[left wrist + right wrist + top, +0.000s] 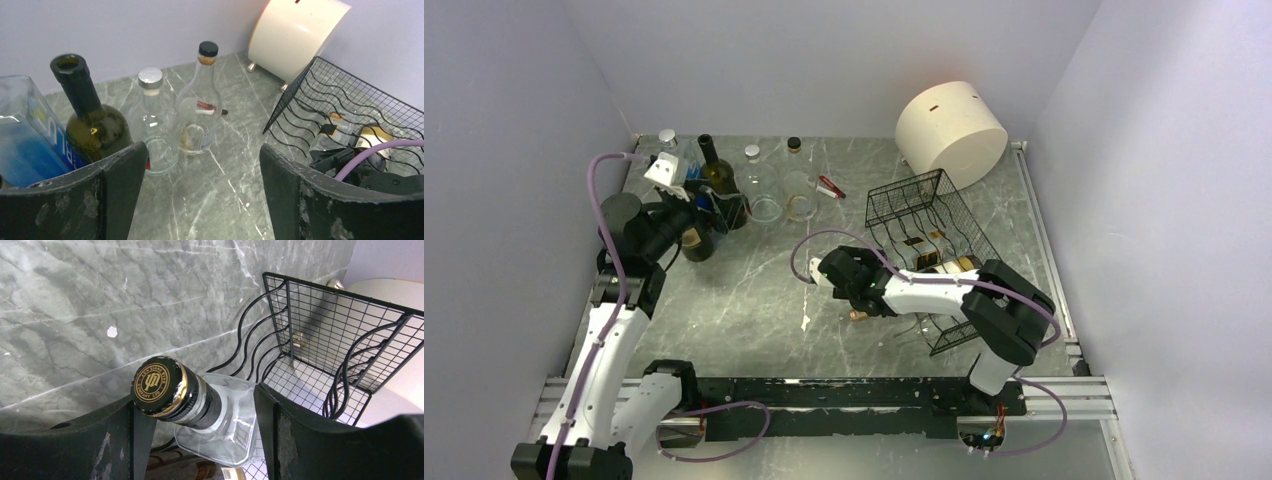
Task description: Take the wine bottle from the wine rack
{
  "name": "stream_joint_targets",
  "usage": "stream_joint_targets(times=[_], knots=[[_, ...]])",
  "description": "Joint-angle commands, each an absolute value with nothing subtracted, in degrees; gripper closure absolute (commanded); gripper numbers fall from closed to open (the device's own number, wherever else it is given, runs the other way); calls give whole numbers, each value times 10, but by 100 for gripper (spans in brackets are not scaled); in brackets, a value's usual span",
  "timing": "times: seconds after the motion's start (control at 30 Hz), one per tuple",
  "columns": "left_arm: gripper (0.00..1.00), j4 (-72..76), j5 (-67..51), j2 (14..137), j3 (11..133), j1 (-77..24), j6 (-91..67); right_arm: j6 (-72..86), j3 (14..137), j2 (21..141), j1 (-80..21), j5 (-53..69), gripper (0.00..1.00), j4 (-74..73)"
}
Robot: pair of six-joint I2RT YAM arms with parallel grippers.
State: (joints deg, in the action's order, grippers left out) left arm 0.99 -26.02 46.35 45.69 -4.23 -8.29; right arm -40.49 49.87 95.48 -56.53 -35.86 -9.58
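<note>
Both spread: left gripper (201, 152) empty, right gripper (196, 397) straddling wine bottle (162, 387) at wine rack (320, 325) edge.

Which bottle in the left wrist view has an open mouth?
The dark green bottle: its mouth is uncapped, while the clear bottle beside it has a silver cap and the round flask a black stopper.

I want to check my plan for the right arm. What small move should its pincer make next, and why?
Probably close the right pincer on the neck of the wine bottle. Its jaws stand open on either side of the neck, just behind the black-and-gold cap, and the bottle lies in the wine rack, not yet lifted.
</note>
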Motion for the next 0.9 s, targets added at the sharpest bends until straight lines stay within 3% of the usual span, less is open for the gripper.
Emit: stream_joint_targets(times=[0.0, 0.33, 0.87], knots=[[13, 10, -264, 476, 466, -46, -73, -436, 480, 968, -563, -391, 29, -44], [13, 17, -264, 470, 461, -47, -78, -458, 484, 998, -563, -407, 35, -12], [13, 10, -254, 476, 463, -52, -76, -479, 474, 1007, -574, -419, 64, 23]])
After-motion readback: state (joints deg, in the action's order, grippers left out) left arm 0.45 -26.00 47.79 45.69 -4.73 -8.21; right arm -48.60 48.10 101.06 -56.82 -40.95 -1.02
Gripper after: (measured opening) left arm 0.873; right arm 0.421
